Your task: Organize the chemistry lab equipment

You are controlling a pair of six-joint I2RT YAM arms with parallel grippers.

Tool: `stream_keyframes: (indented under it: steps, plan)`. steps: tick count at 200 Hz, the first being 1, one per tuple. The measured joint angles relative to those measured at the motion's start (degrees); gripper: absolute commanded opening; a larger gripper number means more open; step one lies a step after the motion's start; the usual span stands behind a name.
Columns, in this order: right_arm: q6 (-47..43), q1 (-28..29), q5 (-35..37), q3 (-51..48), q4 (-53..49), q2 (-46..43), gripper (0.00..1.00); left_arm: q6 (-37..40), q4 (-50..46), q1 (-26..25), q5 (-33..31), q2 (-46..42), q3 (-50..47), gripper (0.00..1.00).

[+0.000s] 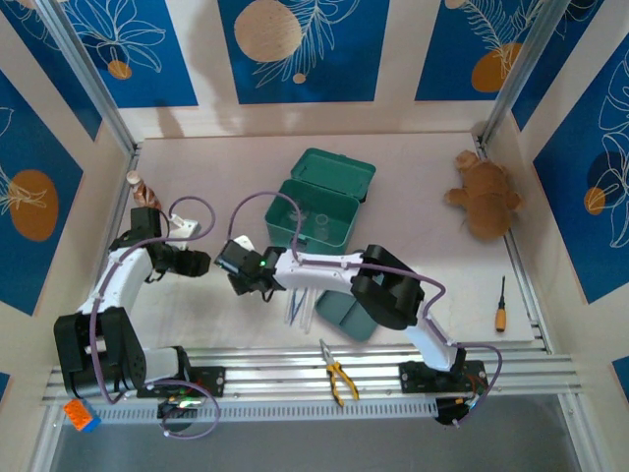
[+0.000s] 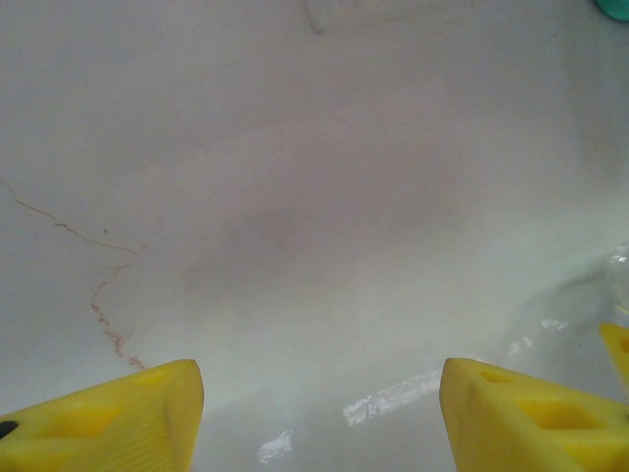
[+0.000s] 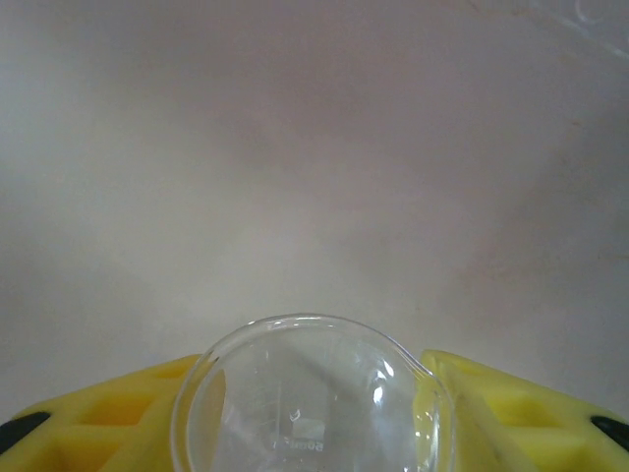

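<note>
Right hand [image 3: 316, 388] was clamped on a clear glass flask [image 3: 310, 418], left-front of the green box [image 1: 319, 202], over the bare table [image 3: 295, 147]. Left hand [image 2: 319, 403] was spread wide, nothing between its fingers, further left of the box. Test tubes [image 1: 300, 307] lay on the table in front of the box.

open table [image 1: 216, 162] far left, green box [image 1: 339, 169] mid-table obstacle
</note>
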Motion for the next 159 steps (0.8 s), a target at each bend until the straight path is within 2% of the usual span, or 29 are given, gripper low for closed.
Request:
stream_keyframes:
  steps: [63,159]
  plan:
    - [-2.91,3.89,11.13,-11.13,23.32,-0.85,0.53,-0.79,0.22,0.04,0.00,0.46,0.00,0.65]
    - [-10.84,4.92,15.15,-12.74,42.07,-0.63,0.53,-1.53,-0.04,0.04,0.46,7.76,4.00,0.65]
